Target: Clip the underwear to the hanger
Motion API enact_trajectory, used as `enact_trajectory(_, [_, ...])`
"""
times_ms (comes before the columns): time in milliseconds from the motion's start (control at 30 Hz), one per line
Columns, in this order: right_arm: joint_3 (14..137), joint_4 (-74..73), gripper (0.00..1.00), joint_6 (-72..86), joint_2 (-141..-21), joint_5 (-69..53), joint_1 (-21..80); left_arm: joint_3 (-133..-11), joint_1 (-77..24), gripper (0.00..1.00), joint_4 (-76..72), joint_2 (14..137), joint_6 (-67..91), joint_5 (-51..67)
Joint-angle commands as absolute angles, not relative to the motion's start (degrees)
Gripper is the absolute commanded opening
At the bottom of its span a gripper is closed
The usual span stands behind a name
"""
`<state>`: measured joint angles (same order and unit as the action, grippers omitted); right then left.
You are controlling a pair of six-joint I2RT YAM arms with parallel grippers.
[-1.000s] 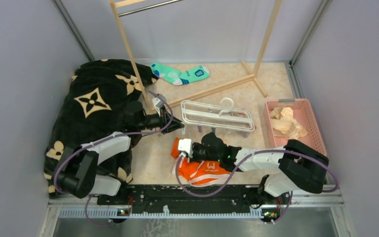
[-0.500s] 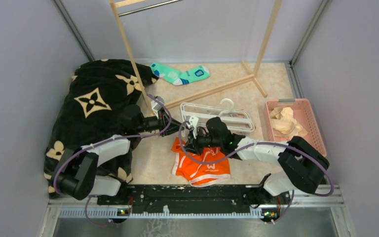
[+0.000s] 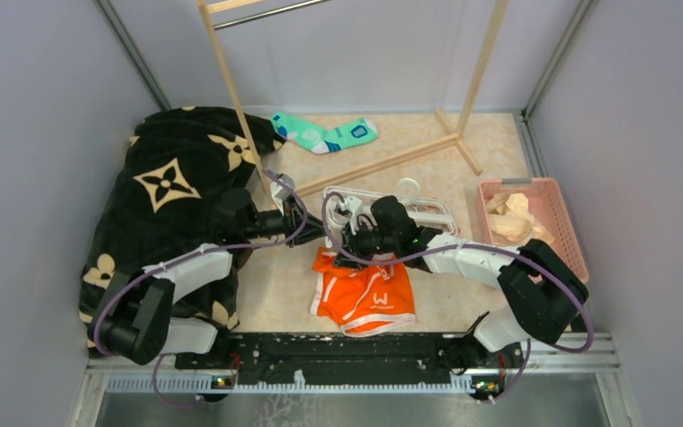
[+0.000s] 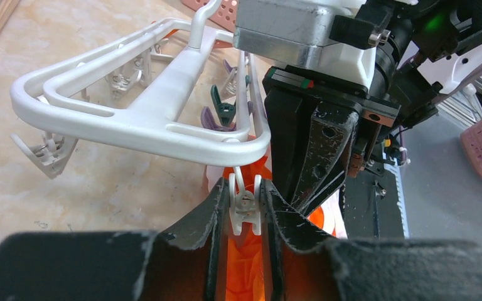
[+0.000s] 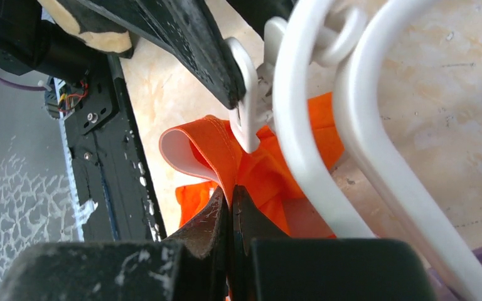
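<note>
Left jaws squeezed a clip (image 4: 245,204) on the hanger (image 4: 144,122); right jaws pinched the underwear (image 5: 260,172), whose thin fold could miss the clip's narrow mouth.

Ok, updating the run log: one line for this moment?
left claw: gripping white clip | right claw: shut on underwear | underwear: edge held at clip

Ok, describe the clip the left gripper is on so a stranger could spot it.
Find the white hanger held up over mid-table. At its left end, one clip dangles between the left gripper's fingers, over the orange underwear. It is white; its neighbours are purple and teal.
</note>
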<state>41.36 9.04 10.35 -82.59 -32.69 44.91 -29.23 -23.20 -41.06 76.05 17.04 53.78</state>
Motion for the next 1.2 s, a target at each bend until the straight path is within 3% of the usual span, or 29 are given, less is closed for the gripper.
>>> enact_trajectory(0, [44.18,7.08,0.0,10.55,-82.19,-32.01,43.88,-31.49,-23.08,0.0,-40.78,74.61,15.52,56.82])
enact_trajectory(1167, [51.81,-0.99,0.0,5.2,-89.32,-29.52,43.41,-35.85,-23.29,0.0,-31.93,75.89,12.78,57.22])
